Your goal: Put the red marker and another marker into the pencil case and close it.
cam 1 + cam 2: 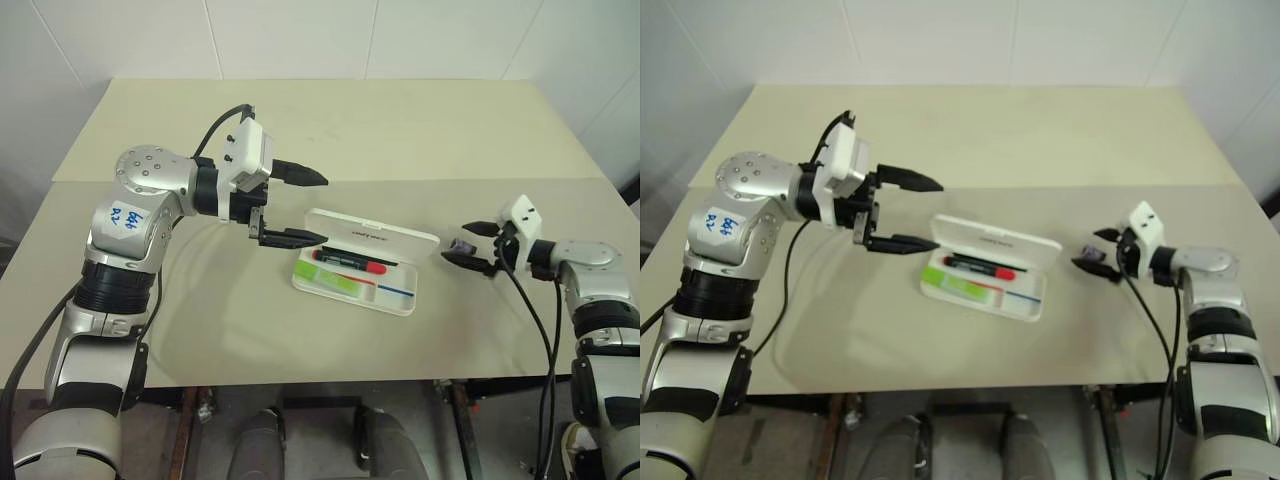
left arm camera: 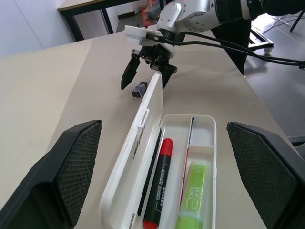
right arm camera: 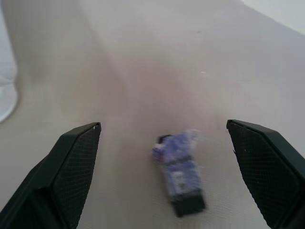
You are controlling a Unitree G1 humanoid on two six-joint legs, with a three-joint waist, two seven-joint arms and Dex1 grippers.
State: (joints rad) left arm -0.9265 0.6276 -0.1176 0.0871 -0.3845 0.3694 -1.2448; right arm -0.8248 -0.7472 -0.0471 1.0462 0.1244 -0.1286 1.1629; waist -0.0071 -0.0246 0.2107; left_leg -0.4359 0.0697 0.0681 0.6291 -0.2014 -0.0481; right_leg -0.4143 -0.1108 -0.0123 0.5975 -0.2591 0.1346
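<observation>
Left wrist: markers in open case.

Small black lettering on the raised lid of the pencil case, too small to read in the head views; the same print seen edge-on along the lid in the left wrist view, still illegible. Pale print running lengthwise on the black barrel of the red marker, letters not resolvable. A pale boxed label with faint print on the lime-green highlighter, unreadable. Blue handwriting on a white sticker on the left upper arm, a few scrawled characters, not decipherable with any certainty. Tiny white mark on the small purple-and-black stub, unreadable.
</observation>
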